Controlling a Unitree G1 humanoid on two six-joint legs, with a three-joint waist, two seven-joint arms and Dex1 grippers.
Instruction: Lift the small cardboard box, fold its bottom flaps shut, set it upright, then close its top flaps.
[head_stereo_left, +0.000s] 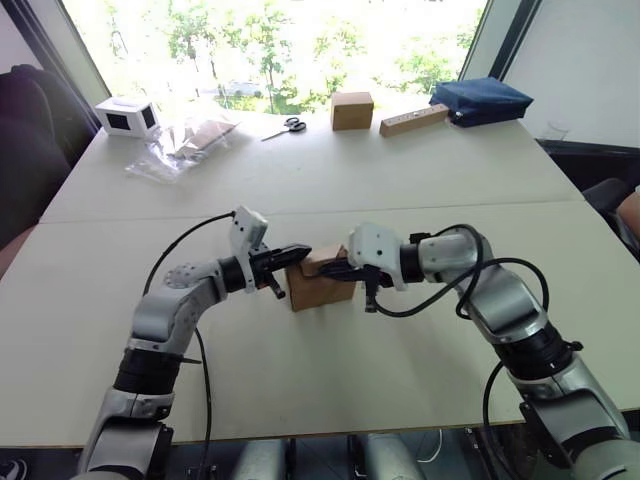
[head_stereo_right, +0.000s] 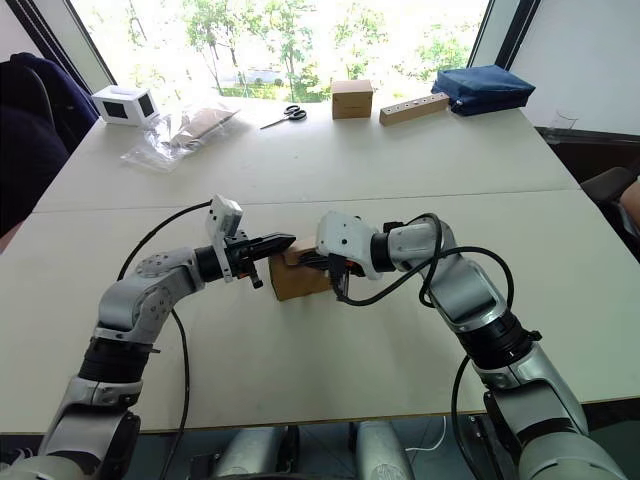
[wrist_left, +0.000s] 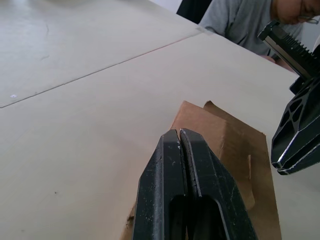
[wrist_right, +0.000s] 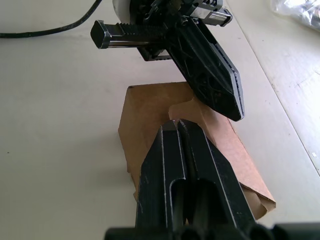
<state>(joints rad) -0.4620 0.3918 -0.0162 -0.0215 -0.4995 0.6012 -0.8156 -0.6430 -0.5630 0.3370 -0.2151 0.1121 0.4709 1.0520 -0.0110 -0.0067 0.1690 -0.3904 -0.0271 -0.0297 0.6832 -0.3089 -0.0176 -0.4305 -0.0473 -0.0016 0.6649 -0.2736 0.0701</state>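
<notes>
The small cardboard box (head_stereo_left: 318, 287) stands on the white table (head_stereo_left: 330, 190) between my two arms, plain brown, with its top flaps (wrist_right: 155, 107) lying folded over its top. My left gripper (head_stereo_left: 303, 251) is shut with nothing in it, and its tip is over the box's top left edge. My right gripper (head_stereo_left: 328, 271) is also shut and empty, its tip over the top from the other side. In the right wrist view my right gripper (wrist_right: 177, 124) points across the flaps toward the left gripper (wrist_right: 220, 85). I cannot tell whether either tip touches the cardboard.
Along the far edge stand a squarer tan box (head_stereo_left: 352, 110), a long wooden block (head_stereo_left: 413, 120), scissors (head_stereo_left: 288, 126), a blue bag (head_stereo_left: 480, 100), a white device (head_stereo_left: 127, 116) and a clear plastic bag (head_stereo_left: 185, 145). A person (wrist_left: 250, 22) sits beside the table on my right.
</notes>
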